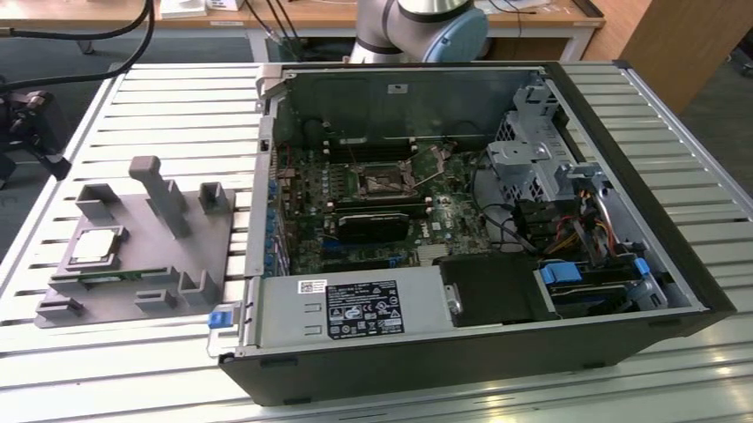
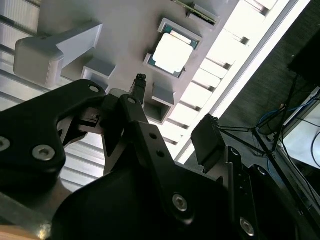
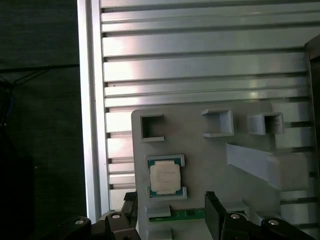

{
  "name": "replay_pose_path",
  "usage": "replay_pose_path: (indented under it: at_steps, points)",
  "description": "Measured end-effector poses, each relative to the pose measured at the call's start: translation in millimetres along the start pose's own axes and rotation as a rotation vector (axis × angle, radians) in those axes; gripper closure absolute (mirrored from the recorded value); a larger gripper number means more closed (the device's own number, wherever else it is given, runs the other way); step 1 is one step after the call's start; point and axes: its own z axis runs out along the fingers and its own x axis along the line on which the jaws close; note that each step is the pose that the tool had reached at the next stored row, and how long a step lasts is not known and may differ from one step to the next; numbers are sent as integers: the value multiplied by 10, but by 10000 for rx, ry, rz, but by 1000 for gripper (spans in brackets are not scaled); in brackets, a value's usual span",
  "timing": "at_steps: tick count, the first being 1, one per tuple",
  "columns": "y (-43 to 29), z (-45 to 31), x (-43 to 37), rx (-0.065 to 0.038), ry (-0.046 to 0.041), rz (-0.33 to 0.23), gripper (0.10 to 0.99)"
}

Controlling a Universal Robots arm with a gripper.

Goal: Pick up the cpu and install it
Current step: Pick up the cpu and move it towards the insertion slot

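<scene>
2 grey clips (image 3: 165, 160) flank the cpu (image 3: 165, 178) on its holder (image 3: 200, 145), pincer (image 3: 171, 202) spread.

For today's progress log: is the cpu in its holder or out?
In: the cpu lies flat between the grey fixture's brackets, gripper apart from it.

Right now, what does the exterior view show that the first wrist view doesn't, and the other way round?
The exterior view adds the open computer case, its motherboard socket and the arm's base. The first wrist view adds the gripper, open, well above the cpu and not touching it. Both share the cpu seated in the grey holder on the slatted table.
</scene>
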Motion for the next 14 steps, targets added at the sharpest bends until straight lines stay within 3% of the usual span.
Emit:
replay_pose_path:
  at_steps: [14]
  points:
    - [-47,142,-2,0,1,-11,439]
